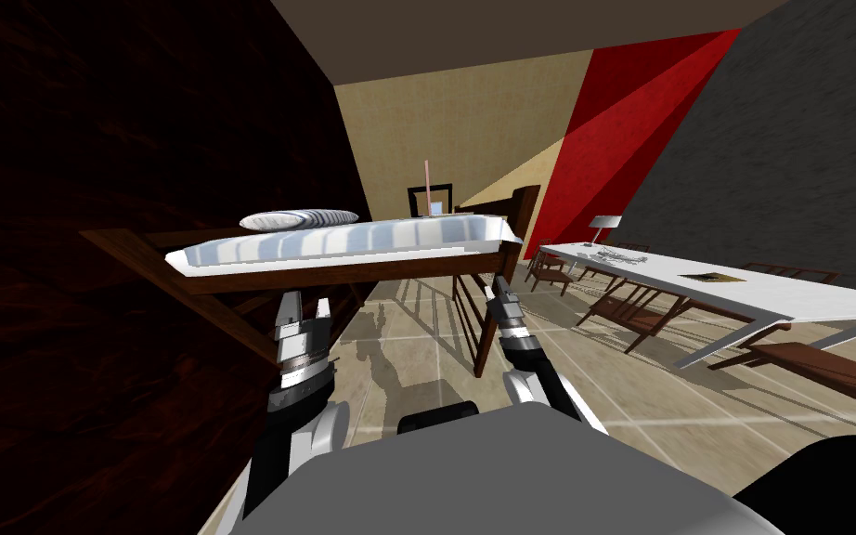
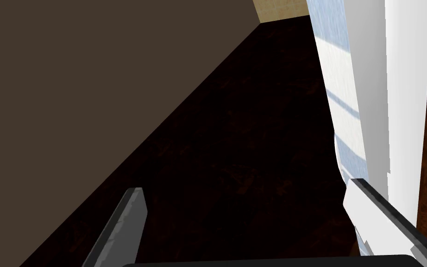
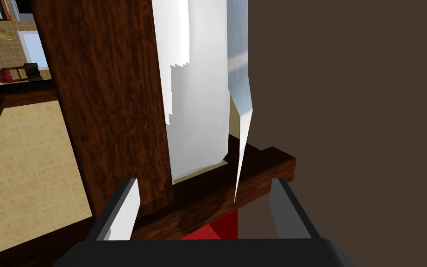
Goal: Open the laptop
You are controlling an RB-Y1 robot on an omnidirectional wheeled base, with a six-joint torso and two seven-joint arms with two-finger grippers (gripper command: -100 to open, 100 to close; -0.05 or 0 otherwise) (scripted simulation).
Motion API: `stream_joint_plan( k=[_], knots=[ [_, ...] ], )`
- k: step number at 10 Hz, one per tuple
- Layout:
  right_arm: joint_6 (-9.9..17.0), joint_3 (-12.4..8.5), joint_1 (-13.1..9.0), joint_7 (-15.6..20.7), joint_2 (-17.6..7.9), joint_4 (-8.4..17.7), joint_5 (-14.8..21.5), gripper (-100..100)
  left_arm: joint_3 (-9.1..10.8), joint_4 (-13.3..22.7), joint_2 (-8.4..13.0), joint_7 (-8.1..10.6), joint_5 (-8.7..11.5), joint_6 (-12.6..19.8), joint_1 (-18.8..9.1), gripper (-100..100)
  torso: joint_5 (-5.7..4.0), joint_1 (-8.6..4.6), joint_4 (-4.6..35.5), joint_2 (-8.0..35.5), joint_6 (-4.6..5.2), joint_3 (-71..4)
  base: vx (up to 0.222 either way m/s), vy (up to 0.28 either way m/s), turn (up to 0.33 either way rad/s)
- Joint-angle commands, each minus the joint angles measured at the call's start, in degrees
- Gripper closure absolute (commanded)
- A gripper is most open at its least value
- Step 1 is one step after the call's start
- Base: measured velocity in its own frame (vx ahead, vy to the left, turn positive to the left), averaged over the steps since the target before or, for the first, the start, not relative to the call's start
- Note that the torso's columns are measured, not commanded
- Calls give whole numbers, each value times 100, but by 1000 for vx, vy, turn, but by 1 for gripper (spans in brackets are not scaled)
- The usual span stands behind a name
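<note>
In the head view both arms reach up and forward to the near side of the bed [image 1: 343, 269], a dark wooden frame bearing a blue-and-white striped mattress [image 1: 352, 240] and a pillow [image 1: 298, 219]. The left gripper [image 1: 305, 303] points up under the bed's side rail near its head end. The right gripper [image 1: 503, 286] rises at the bed's foot corner, beside the post. Well off to the right of the bed stands a long white table [image 1: 788, 302] with a lamp [image 1: 604, 223]. A grey thing [image 1: 608, 253] lies by the lamp and a flat dark slab [image 1: 709, 276] farther along. Which of these is the laptop cannot be told.

In the left wrist view the left gripper [image 2: 244, 185] stands wide open and holds nothing. One finger [image 2: 374, 211] lies across the mattress edge [image 2: 347, 92] in the picture; whether they touch cannot be told. The other finger is well clear of the bed, before a dark wall [image 2: 235, 153].

In the right wrist view the right gripper [image 3: 204, 181] is also spread and empty, its fingers [image 3: 124, 208] framing the bed's wooden rail [image 3: 217, 194]. The post [image 3: 106, 92] and the white mattress [image 3: 194, 92] rise beyond it.
</note>
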Motion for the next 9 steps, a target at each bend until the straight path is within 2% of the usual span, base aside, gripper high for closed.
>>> stream_joint_plan(
  k=[1, 9],
  knots=[
    [0, 0, 0, 0, 0, 0, 0, 0, 0, 0, 0, 0, 0, 0, 0, 0, 0, 0, 0, 0, 0, 0, 0, 0, 0],
    [0, 0, 0, 0, 0, 0, 0, 0, 0, 0, 0, 0, 0, 0, 0, 0, 0, 0, 0, 0, 0, 0, 0, 0, 0]
  ],
)
